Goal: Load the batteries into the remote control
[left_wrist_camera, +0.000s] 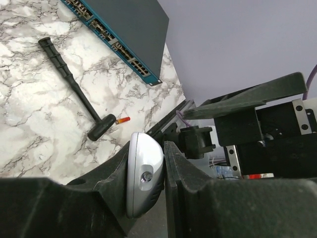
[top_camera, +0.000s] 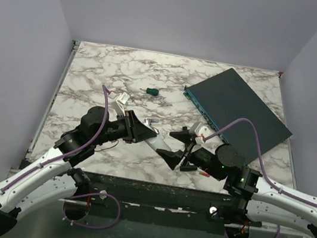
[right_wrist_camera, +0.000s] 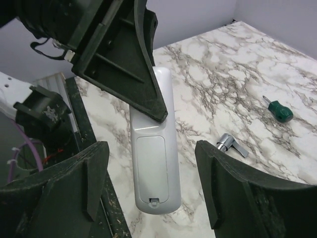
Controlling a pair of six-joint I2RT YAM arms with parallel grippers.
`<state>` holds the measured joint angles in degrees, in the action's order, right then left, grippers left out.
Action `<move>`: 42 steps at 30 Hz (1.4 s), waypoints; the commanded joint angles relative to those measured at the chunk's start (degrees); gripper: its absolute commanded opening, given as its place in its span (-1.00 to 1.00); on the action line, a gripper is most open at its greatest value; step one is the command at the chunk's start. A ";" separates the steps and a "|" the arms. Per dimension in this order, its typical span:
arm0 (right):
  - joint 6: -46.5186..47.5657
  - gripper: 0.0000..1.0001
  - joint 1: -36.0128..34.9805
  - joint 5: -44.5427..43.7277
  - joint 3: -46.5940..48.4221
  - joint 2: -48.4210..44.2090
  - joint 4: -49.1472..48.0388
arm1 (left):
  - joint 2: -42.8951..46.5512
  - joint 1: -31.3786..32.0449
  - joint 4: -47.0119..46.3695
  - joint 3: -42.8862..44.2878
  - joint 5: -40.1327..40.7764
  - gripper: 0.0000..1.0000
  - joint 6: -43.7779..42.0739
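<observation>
Wide marble surface point(top_camera: 93, 72) under both arms, and up in the far right corner lies the big dark teal box point(top_camera: 241, 111), flat, its row of ports along the near edge. Centre stage, the left claw point(top_camera: 142, 132) is pressed tight on the remote control point(right_wrist_camera: 154, 163), pinching one end of it between both fingers and holding it up off the marble, edge-on in its own wrist view. The right claw point(right_wrist_camera: 152, 147) is spread wide, one finger on each side of the remote's free end, with a clear gap on both sides and no contact. From the right wrist view the remote shows its plain back, the rectangular cover panel with a small latch at the near end. Down on the marble, a slim black tool point(left_wrist_camera: 74, 87) with a ribbed handle lies flat. Farther off, the stubby green-handled screwdriver point(right_wrist_camera: 280, 111), and nearer the remote a silver bent metal piece point(right_wrist_camera: 233, 145). Smallest of all, the orange-red battery point(left_wrist_camera: 122, 120) lies on the surface just beside the black tool's head, apart from the remote.
</observation>
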<state>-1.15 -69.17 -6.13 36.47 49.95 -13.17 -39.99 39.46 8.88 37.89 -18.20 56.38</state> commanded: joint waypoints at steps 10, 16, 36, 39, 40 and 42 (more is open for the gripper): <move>-30.45 0.52 0.08 -15.76 -6.58 -10.78 -3.17 | 4.12 -1.69 -13.82 -7.17 -1.59 -1.00 6.34; -41.92 0.53 0.01 -21.23 -8.27 -14.14 0.88 | 7.06 -2.36 -20.19 -10.84 -0.32 -1.00 10.54; -51.89 0.27 0.07 -17.07 -13.53 -15.65 -2.72 | 14.73 -2.94 -17.67 -14.20 7.08 -1.00 13.67; -52.22 0.20 0.08 -16.25 -13.06 -14.45 -2.74 | 14.29 -2.99 -16.70 -13.75 7.12 -1.00 13.26; -52.48 0.20 0.06 -15.75 -12.93 -14.00 -2.88 | 14.17 -2.92 -16.45 -13.64 7.20 -1.00 13.23; -52.69 0.20 0.08 -14.87 -12.87 -12.93 -3.54 | 13.90 -2.99 -16.44 -13.55 7.21 -1.00 13.17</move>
<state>-52.27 -69.17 -22.94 23.88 35.51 -14.50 -25.82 36.82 -7.31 24.27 -12.29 69.30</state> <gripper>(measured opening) 0.603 0.280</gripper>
